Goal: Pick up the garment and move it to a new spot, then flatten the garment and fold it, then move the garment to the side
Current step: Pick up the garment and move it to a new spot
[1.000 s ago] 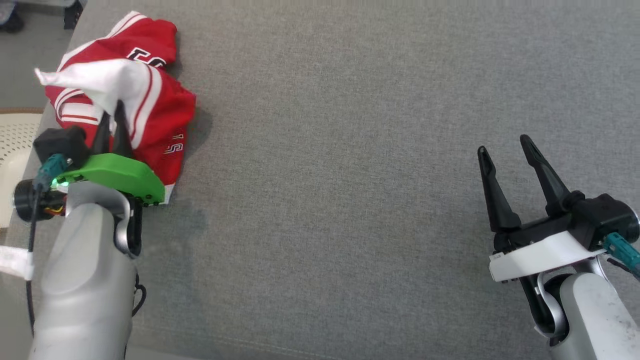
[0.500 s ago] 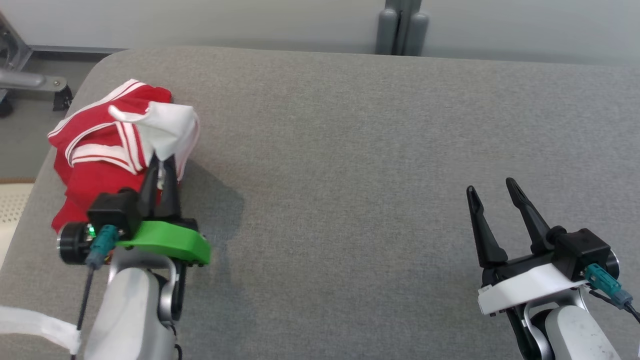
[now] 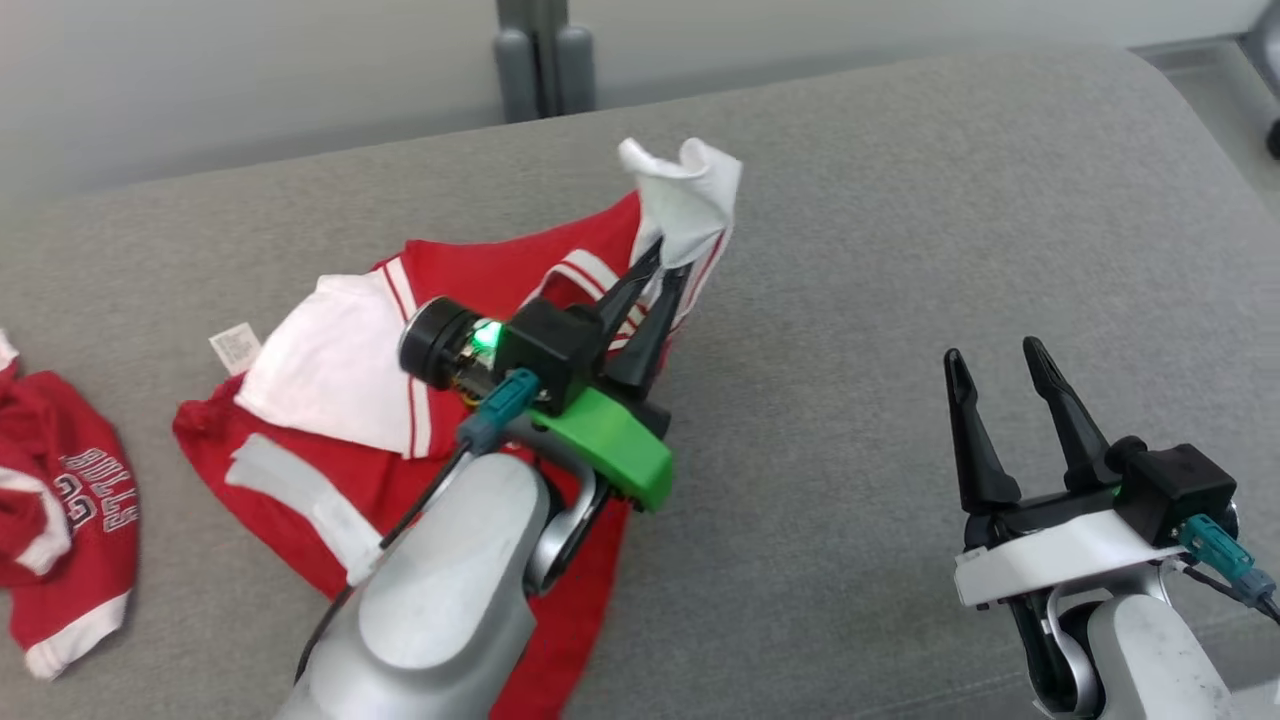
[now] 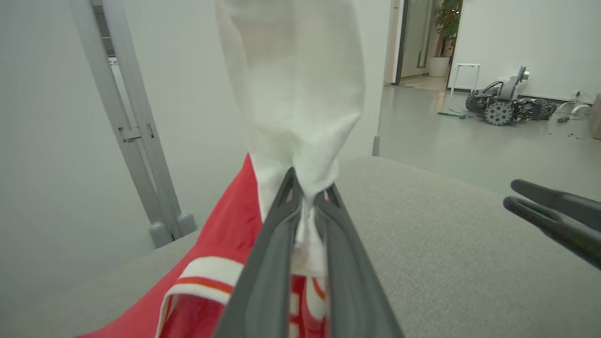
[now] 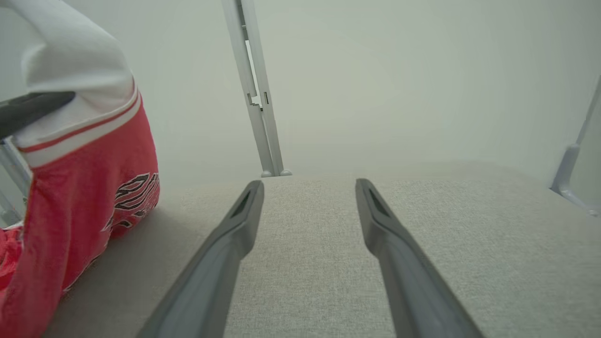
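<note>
garment (image 3: 480, 265): red, white striped trim (black lettering) | table (image 3: 900, 250): plain grey

The head view looks down on the grey table (image 3: 850, 250), while both wrist views skim low across it, sharing the garment (image 3: 480, 270).

White block letters with dark outlines run sideways across the red clothing (image 3: 70, 500) at the left edge of the head view. They seem to read BULLS, though the cloth is rumpled and blurred. The garment (image 3: 480, 270) carries a small white tag (image 3: 235, 345) (its print too tiny to read). In the right wrist view, the black-and-white lettering (image 5: 134, 197) on its red cloth is folded past reading.
</note>
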